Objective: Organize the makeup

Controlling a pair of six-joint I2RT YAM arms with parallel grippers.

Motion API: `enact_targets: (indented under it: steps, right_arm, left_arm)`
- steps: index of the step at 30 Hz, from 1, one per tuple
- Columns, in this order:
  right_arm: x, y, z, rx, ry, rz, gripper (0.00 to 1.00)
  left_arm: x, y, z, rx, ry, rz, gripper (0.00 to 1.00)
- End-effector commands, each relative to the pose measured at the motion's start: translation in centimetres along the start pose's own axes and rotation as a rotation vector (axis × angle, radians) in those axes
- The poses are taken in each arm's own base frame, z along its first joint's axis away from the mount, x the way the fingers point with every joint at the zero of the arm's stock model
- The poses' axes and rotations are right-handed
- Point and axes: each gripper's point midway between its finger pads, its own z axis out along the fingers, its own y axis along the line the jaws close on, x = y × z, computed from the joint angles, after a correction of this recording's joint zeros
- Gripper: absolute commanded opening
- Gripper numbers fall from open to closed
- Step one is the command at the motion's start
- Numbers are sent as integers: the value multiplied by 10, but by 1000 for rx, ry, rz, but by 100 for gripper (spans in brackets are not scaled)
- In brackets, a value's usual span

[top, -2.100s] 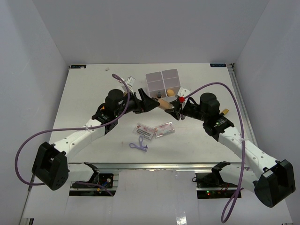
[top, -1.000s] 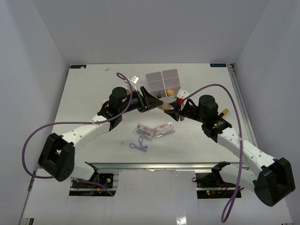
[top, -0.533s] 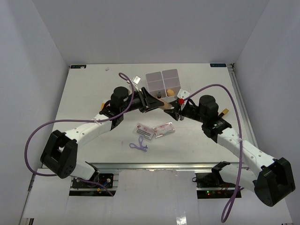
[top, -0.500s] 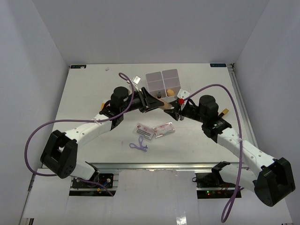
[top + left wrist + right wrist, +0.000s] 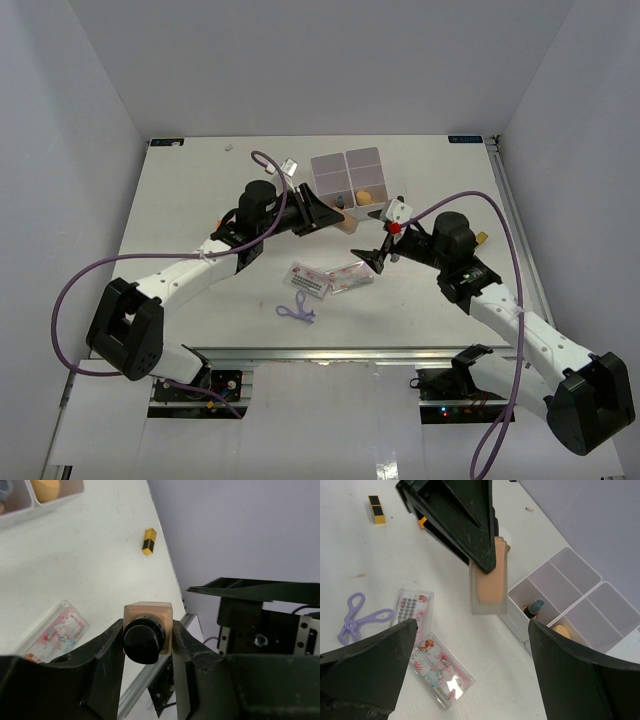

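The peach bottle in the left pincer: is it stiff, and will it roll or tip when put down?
The peach bottle looks rigid: its flat sides show no bending in the left pincer. Being square, it probably will not roll. Tall and narrow, it might tip if stood upright.

Peach foundation bottle with a black cap, tilted, pinched in the left end effector. At its 6 o'clock a clear pink-print packet lies flat, with a second packet just beside it. The purple scissor-shaped tool is at their 7. An orange sponge sits in the white box's near-right compartment, and a yellow-black tube lies well off at 3 o'clock.
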Motion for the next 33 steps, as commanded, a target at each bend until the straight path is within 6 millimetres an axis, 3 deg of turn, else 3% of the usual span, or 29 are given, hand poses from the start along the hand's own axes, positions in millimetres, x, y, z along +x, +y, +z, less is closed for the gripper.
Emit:
enact_targets:
  steps: [1, 4, 7, 12, 16, 33]
  right_arm:
    - [-6, -8, -24, -48, -24, -107, 96]
    - [-13, -12, -38, -50, -50, -107, 96]
    - [-15, -18, -47, -22, -57, -105, 96]
    - [-12, -28, -56, 19, -49, -93, 96]
    - [-11, -31, -58, 29, -48, -84, 96]
    - [-5, -38, -63, 54, -46, -62, 96]
  left_arm:
    - [-62, 5, 3, -141, -189, 194, 0]
    - [-86, 16, 13, -235, -242, 252, 0]
    - [-96, 49, 29, -370, -248, 280, 0]
    - [-114, 72, 43, -480, -283, 329, 0]
    - [-113, 89, 59, -534, -261, 364, 0]
    - [-97, 115, 94, -682, -231, 518, 0]
